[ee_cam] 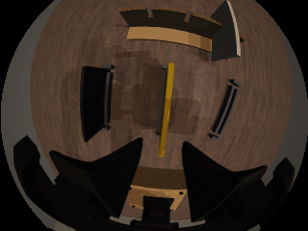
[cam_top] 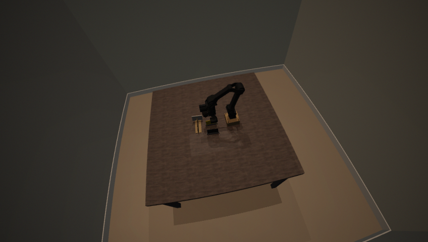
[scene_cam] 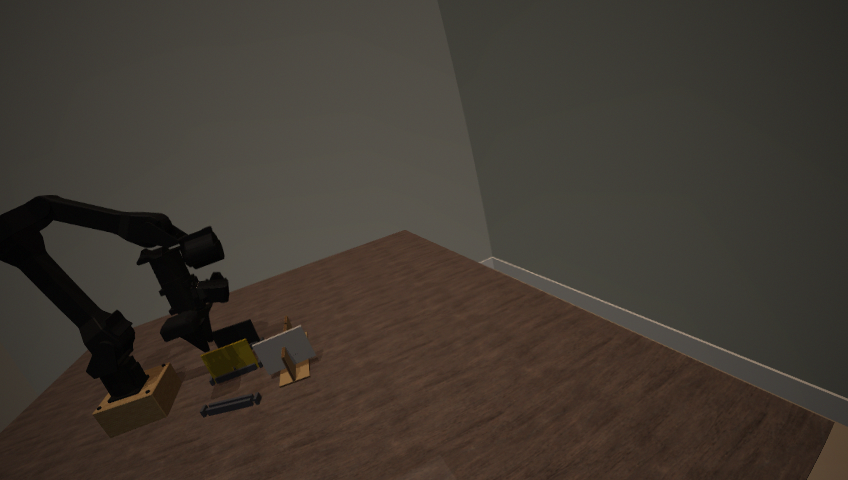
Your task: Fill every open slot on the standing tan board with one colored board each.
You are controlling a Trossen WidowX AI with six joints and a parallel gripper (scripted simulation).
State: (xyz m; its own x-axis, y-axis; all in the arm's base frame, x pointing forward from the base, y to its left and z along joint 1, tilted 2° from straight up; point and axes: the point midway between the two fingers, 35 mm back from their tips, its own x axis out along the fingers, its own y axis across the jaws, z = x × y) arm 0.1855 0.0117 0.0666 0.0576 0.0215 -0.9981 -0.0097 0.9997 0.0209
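From where I stand, the gripper (cam_top: 213, 120) (scene_cam: 208, 346) (ee_cam: 162, 144) is partway open, with nothing in its grasp. Its fingers stand apart, pointing down near the yellow board (cam_top: 208, 122) (scene_cam: 230, 360) (ee_cam: 166, 108), which is upright in its holder (scene_cam: 238, 374) (ee_cam: 164, 68).

Reading the wrist view as a clock centred on that board, the black board (cam_top: 212, 130) (scene_cam: 236, 332) (ee_cam: 93, 103) stands in its own holder (cam_top: 213, 133) (ee_cam: 108, 98) at nine o'clock. A vacant holder (scene_cam: 230, 405) (ee_cam: 224, 111) lies at three, and the arm's wooden base (cam_top: 236, 122) (scene_cam: 136, 418) (ee_cam: 179, 196) is at six.

Toward twelve stands the tan board (cam_top: 198, 127) (scene_cam: 288, 362) (ee_cam: 169, 23), two open slots showing along its upper edge. Around one o'clock, the white board (cam_top: 197, 117) (scene_cam: 286, 347) (ee_cam: 228, 34) sits upright across it, near one end. Everything rests on the brown table (cam_top: 180, 168) (scene_cam: 476, 356) (ee_cam: 63, 72).
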